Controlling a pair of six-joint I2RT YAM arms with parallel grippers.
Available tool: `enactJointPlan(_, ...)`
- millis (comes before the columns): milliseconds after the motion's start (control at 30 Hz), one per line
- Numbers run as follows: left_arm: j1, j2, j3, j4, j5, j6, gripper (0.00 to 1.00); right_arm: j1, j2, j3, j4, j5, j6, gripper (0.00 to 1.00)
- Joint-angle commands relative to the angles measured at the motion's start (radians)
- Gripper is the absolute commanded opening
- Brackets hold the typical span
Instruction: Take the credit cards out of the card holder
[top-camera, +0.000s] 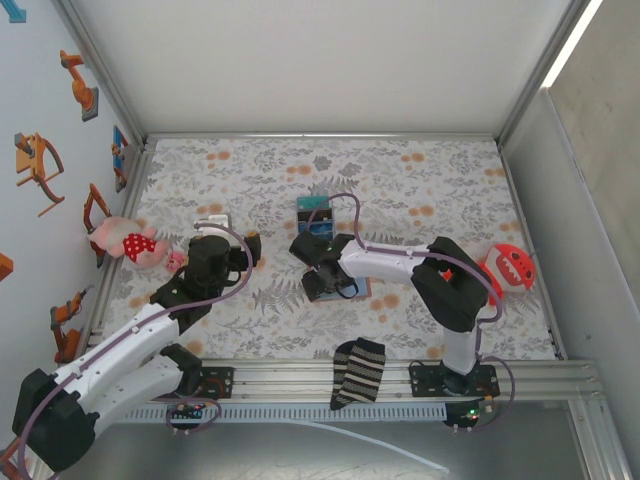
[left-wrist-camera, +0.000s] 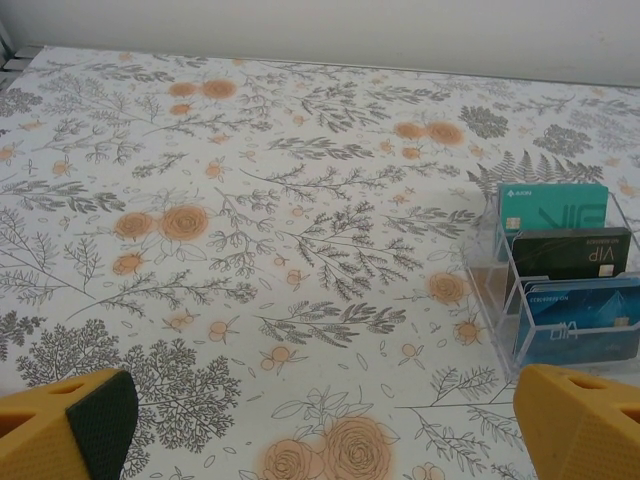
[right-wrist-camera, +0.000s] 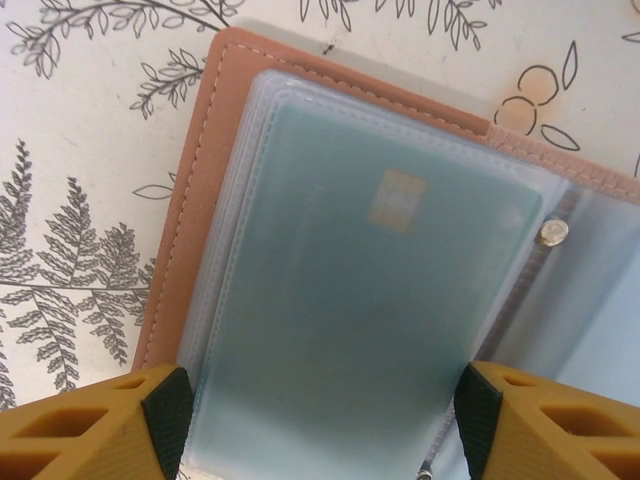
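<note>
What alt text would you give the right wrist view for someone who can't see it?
An open tan-brown card holder lies on a floral tablecloth, a teal credit card with a gold chip tucked behind its clear sleeve. The right gripper, open, shows yellow, black-padded fingers at the bottom corners.

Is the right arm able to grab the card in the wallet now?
Probably yes. The right gripper is down at the wallet, open, its jaws either side of the card. A clear sleeve covers the card, though, so pulling may be tricky.
</note>
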Motion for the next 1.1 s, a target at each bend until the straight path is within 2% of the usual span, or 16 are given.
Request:
enactJointPlan(0, 0.006, 0.003, 0.034, -0.013, -0.012, -0.011, 0.97, 0.007, 0.016, 0.014, -0.03, 0.031, 0.002, 0.67)
enactJointPlan(567, 0.01, -0.031, 0.053, -0.033, 0.015, 0.008, 0.97, 0.006, -0.063, 0.004, -0.081, 0.153, 0.021, 0.65)
enactJointPlan(800, 0.009, -0.042, 0.054, -0.038, 0.024, 0.009, 0.97, 0.005, -0.055, 0.004, -0.088, 0.171, 0.019, 0.54)
enactJointPlan(1067, 0.01, -0.043, 0.055, -0.038, 0.03, 0.005, 0.97, 0.006, -0.086, -0.036, 0.029, 0.006, -0.015, 0.48)
